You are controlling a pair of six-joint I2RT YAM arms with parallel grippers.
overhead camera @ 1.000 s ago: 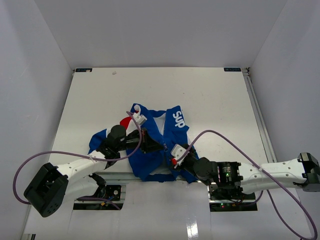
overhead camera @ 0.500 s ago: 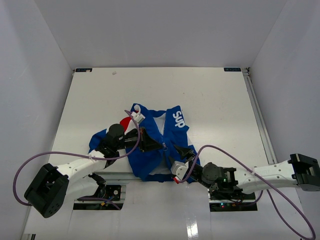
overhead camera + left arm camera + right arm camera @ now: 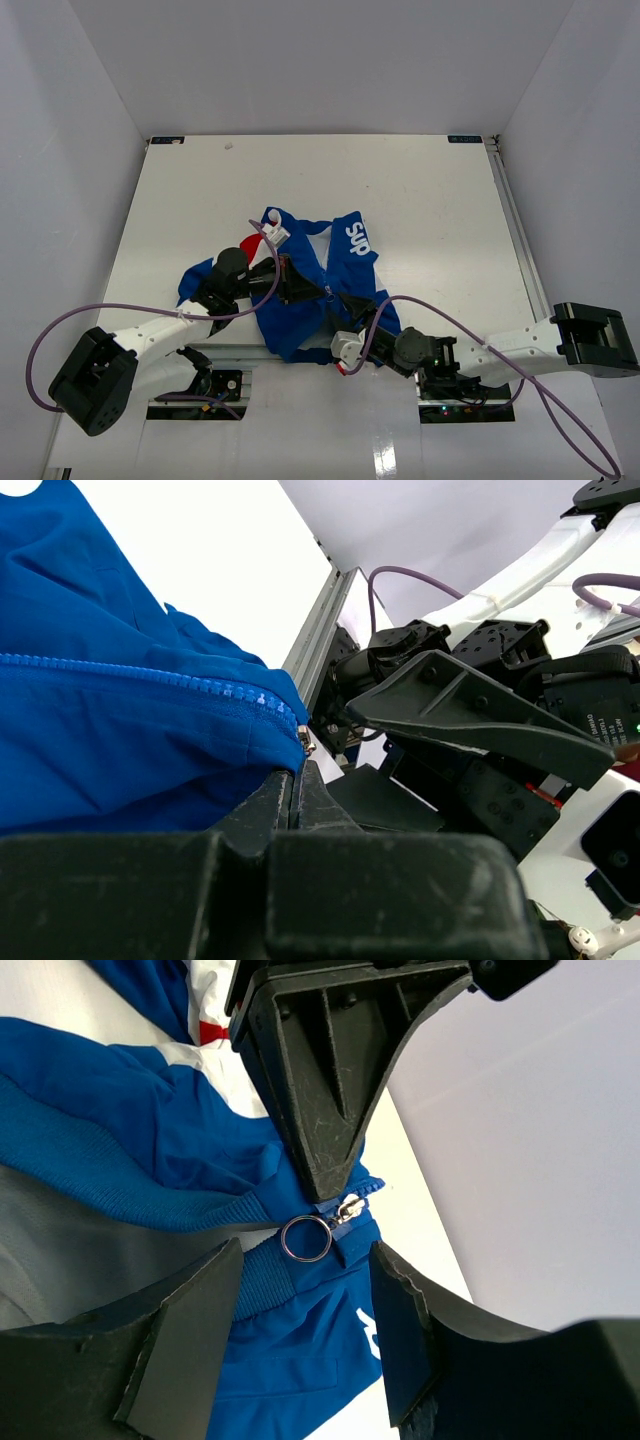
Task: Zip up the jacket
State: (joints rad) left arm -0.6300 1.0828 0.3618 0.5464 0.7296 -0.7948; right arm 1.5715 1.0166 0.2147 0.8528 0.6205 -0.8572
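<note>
The blue jacket (image 3: 300, 335) lies crumpled near the table's front edge, its white "Sup" lettering facing up. My left gripper (image 3: 300, 288) is shut on the jacket's blue fabric (image 3: 130, 730), right at the end of the zipper teeth (image 3: 200, 683). My right gripper (image 3: 352, 325) is open just right of it. In the right wrist view its fingers (image 3: 190, 1340) straddle blue hem fabric (image 3: 150, 1150). The zipper's silver ring pull (image 3: 305, 1238) hangs free just beyond the fingertips, below the left gripper's black finger (image 3: 330, 1080).
The white table (image 3: 420, 200) has a metal rail along its right edge (image 3: 515, 230). Purple cables loop from both arms over the near edge. The two grippers are very close together above the jacket's front.
My right gripper has turned and closed a little, staying beside the jacket's hem. The left arm and jacket have hardly moved.
</note>
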